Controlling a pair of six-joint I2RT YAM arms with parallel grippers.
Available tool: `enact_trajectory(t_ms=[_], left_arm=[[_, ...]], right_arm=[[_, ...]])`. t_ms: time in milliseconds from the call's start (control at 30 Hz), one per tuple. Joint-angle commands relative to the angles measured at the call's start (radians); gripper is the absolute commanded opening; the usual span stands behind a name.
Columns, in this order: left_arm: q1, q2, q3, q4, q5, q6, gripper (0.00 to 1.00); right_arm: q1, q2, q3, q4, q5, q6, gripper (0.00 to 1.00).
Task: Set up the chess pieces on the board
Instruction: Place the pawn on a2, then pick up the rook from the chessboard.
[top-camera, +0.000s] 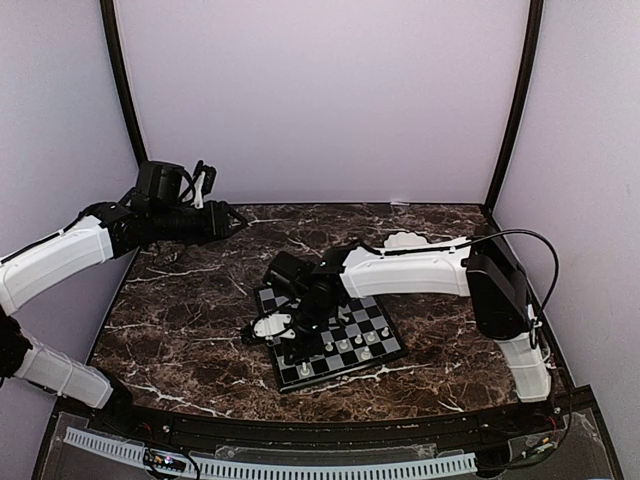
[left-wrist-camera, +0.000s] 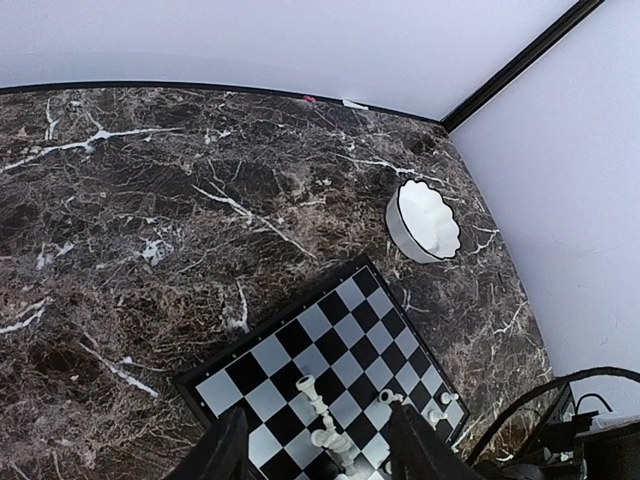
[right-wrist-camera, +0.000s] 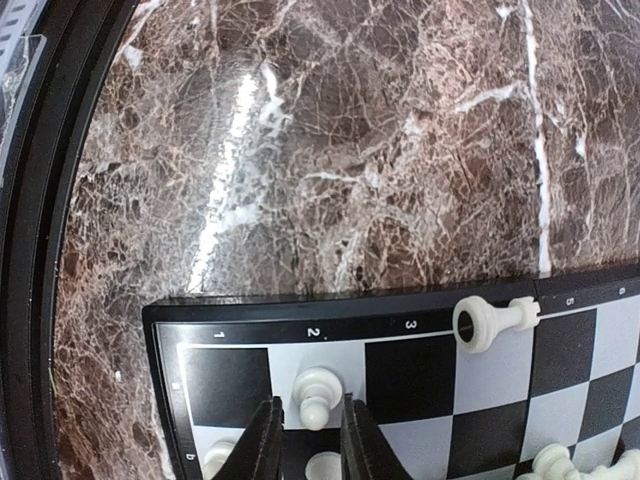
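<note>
**Top view:** small, flat, square chessboard (top-camera: 330, 365) w/ black and silver-grey squares and a thin black rim lies at an angle on the dark veined marble tabletop (top-camera: 180, 300), approx. centre, a bit toward the near edge. Tiny cream-white plastic chess pieces (top-camera: 343, 345) stand on its near-right part in a loose row, plus one by the near corner. Right gripper (top-camera: 288, 342) is low over the board's left half, w/ the right arm (top-camera: 410, 270) stretched across from the right. Its jaw gap isn't readable here. Left gripper (top-camera: 235, 218) is raised at far left, well apart from the board, w/ nothing in it. White scalloped bowl (top-camera: 405, 240) peeks out behind the right arm, on the far side.

**Left wrist view:** own fingers (left-wrist-camera: 225, 450) at frame bottom are spread fairly wide, w/ nothing gripped btwn them. Board is below. Bowl sits beyond the board's far corner on bare marble, not touching it. A few pieces stand upright near the board's right edge.

**Right wrist view:** fingers (right-wrist-camera: 262, 445) are narrowly apart. Upright pawn (right-wrist-camera: 318, 392) stands on the light square under mark 2, just ahead of the tips and in line w/ the gap. Another piece shows in the gap at frame bottom; can't tell if the pads touch it. Fallen piece (right-wrist-camera: 490, 322) lies on its side at the board's edge, just right of mark 3. More pieces are at bottom left and bottom right.
</note>
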Motion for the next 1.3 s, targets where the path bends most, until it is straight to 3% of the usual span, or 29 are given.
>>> enact_trajectory(t_ms=[0,133,233,433,600,833,967,1267], left_arm=[[0.004,-0.005,0.013,0.014,0.014,0.004,0.5],[0.004,-0.012,0.019,-0.015,0.003,0.001,0.51],[0.005,-0.018,0.042,-0.126,-0.087,-0.031,0.5],[-0.01,-0.075,-0.006,-0.356,-0.119,-0.21,0.46],[-0.096,-0.08,-0.066,-0.432,-0.083,-0.337,0.46],[-0.215,0.126,-0.012,-0.426,0.01,-0.463,0.42],[-0.277,0.28,0.127,-0.502,-0.002,-0.507,0.41],[-0.375,0.51,0.245,-0.56,0.007,-0.596,0.34]], right_arm=[[0.002,0.022,0.026,-0.039,-0.004,-0.013,0.26],[-0.011,0.004,0.052,-0.063,-0.019,-0.02,0.3],[-0.02,-0.019,0.091,-0.084,-0.031,-0.023,0.33],[-0.043,-0.105,0.177,-0.177,-0.034,-0.054,0.34],[-0.124,-0.246,0.104,-0.195,0.0,-0.012,0.35],[-0.302,-0.453,-0.097,-0.157,0.024,0.004,0.36],[-0.4,-0.464,-0.099,-0.128,-0.002,-0.005,0.36],[-0.537,-0.425,-0.084,-0.082,-0.17,0.067,0.36]])
